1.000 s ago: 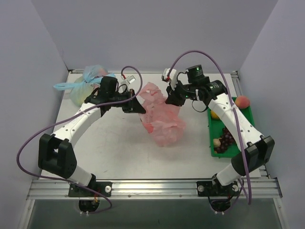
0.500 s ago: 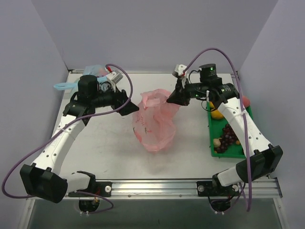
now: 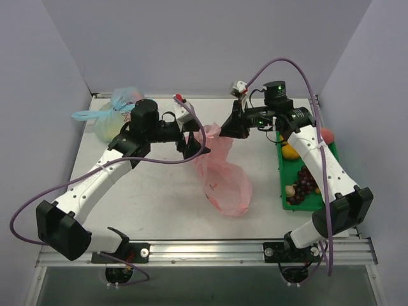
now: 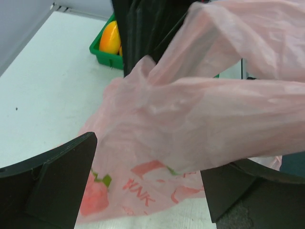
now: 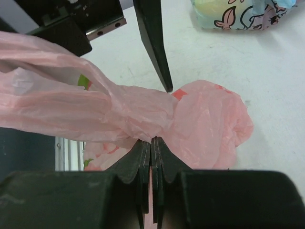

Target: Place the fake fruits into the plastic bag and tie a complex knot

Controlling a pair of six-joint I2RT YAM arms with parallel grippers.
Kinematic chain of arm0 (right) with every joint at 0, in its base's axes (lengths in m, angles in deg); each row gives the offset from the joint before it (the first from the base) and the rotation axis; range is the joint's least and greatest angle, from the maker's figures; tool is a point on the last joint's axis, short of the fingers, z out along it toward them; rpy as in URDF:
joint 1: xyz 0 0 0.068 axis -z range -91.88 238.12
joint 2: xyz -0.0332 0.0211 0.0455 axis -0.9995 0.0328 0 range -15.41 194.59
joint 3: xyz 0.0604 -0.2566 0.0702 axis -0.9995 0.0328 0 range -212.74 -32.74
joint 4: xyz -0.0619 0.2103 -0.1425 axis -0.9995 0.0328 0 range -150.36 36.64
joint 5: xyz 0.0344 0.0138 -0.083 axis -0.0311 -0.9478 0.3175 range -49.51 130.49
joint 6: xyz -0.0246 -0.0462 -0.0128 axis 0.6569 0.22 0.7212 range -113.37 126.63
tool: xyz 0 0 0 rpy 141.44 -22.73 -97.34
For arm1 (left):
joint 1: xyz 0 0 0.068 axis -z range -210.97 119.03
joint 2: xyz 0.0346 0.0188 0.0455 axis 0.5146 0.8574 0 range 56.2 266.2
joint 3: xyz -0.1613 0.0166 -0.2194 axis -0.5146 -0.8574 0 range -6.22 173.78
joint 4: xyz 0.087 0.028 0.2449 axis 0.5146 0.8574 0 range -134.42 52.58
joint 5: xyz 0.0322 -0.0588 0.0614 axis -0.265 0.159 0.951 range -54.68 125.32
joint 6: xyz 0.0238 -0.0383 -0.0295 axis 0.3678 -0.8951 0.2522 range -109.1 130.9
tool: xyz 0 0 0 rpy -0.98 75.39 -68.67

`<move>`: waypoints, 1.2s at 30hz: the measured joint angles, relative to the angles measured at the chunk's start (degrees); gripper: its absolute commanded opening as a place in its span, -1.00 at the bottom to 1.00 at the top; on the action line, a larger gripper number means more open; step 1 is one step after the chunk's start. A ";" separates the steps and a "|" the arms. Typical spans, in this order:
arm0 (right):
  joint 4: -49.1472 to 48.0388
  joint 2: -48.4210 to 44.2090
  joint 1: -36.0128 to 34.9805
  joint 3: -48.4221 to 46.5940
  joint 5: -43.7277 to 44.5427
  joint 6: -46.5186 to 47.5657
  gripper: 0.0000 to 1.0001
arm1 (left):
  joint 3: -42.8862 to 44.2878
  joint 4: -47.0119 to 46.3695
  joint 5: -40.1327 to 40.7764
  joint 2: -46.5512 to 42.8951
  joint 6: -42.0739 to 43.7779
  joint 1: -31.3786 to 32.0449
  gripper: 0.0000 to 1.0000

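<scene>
Though pinched at its top edge, apparently not yet loaded, going by the plastic bag (image 3: 224, 175) sagging flat and limp at frame centre, lower end on the table (image 3: 166, 197). Judged step: opening the bag ahead of filling. Fake fruits (image 3: 305, 182) at right in a green tray (image 3: 281, 185), well apart from the bag: grape bunch, yellow-orange piece, small pale pieces; red-orange round one just beside the tray's upper right corner.

Right pincer (image 5: 151, 143): clenched, no gap showing, biting a twisted band of pink film near the bag's top.

Left pincer (image 3: 189, 145): released, spread wide, straddling a fold of the same film. From the left wrist view, film draped between the two fingers (image 4: 52, 186); contact with either unclear. Grasping nothing.

Next move, as a guess: closing the left pincer on the opposite rim, then drawing apart to widen the mouth. Calls for a firm bite on thin slippery film without tearing.

Knot not begun. Pale blue flower-printed bag (image 3: 115, 115) at upper left, apart from both arms.
</scene>
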 measured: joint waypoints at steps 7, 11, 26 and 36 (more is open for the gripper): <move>-0.39 2.62 -0.35 -1.49 -0.79 -3.34 -0.78 | 1.84 -5.66 0.72 5.90 -4.57 2.51 -0.81; -0.50 2.62 0.96 -1.70 1.79 -6.21 0.07 | 2.03 -5.29 2.32 7.13 -8.11 1.01 -1.00; 18.75 -6.64 28.87 3.19 25.20 -1.31 0.67 | 6.34 8.48 23.98 5.35 -22.14 0.33 -1.00; 34.84 -3.15 34.73 8.02 38.10 16.74 0.63 | 1.42 10.08 24.68 4.98 -28.98 -4.63 -1.00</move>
